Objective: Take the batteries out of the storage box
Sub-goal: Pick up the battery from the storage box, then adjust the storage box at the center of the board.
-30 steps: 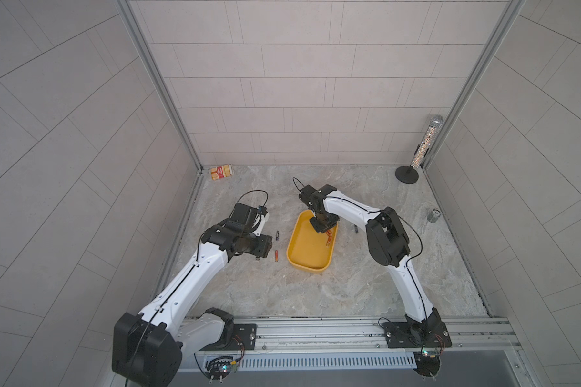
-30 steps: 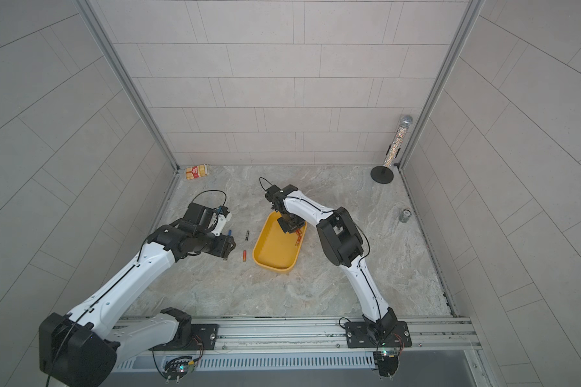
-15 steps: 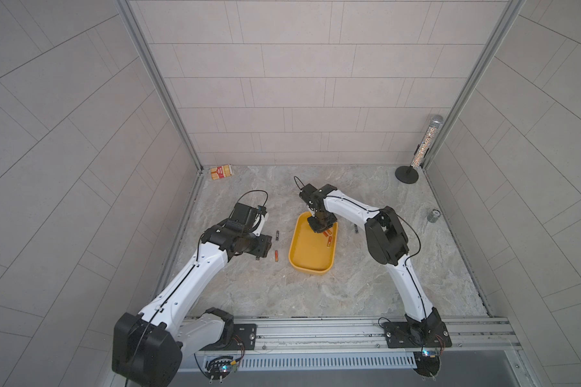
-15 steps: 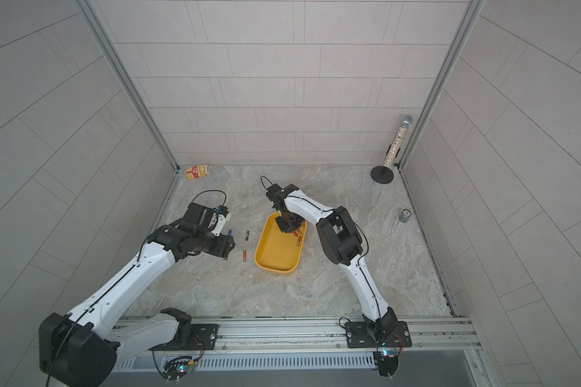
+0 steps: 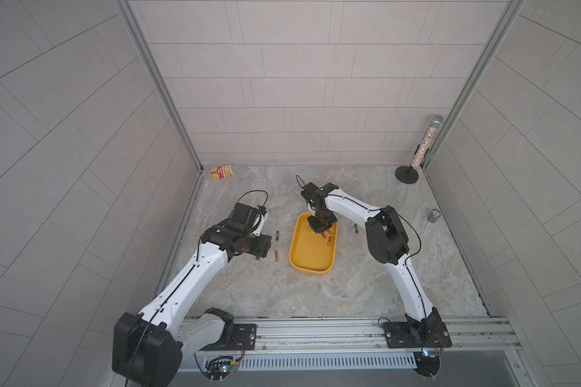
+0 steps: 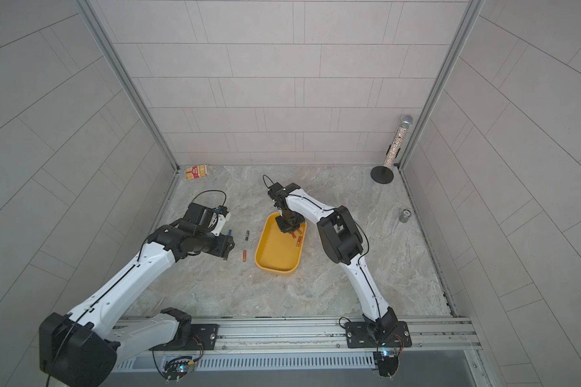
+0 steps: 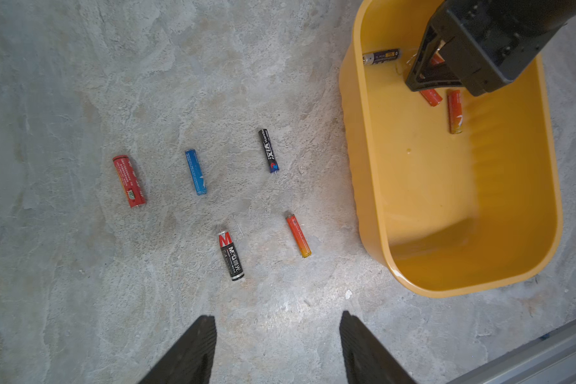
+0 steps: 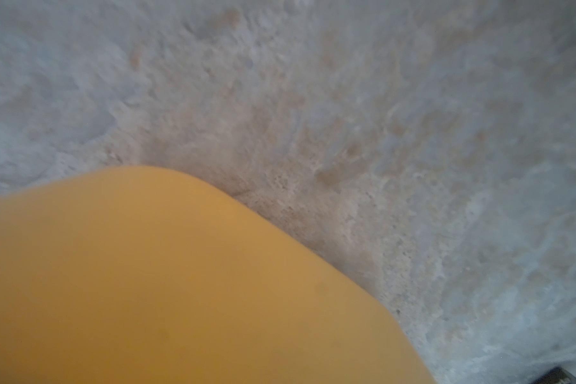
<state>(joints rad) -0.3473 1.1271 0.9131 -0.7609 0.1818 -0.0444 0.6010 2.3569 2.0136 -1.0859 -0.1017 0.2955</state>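
The yellow storage box [image 5: 295, 246] [image 6: 261, 249] [image 7: 446, 199] lies mid-table. My right gripper [image 5: 321, 228] [image 6: 289, 228] [image 7: 424, 83] reaches down into its far end, shut on an orange battery [image 7: 432, 97]. Two other orange batteries [image 7: 454, 111] [image 5: 329, 240] and a black one [image 7: 381, 56] lie loose inside. Left of the box, several batteries rest on the table: red [image 7: 129, 181], blue [image 7: 196, 171], black [image 7: 268, 151], orange [image 7: 298, 235] and black-red [image 7: 231, 255]. My left gripper [image 5: 264, 249] [image 7: 276, 319] hovers open over them, holding nothing. The right wrist view shows the box wall [image 8: 147, 282] and the table.
A black battery [image 5: 356, 228] lies right of the box. A red-and-cream carton [image 5: 221, 172] sits in the back left corner, a tall tube on a round stand [image 5: 406, 175] in the back right, a small grey can [image 5: 433, 215] by the right wall.
My right gripper's jaws have closed inside the box's far end. The left arm has not moved.
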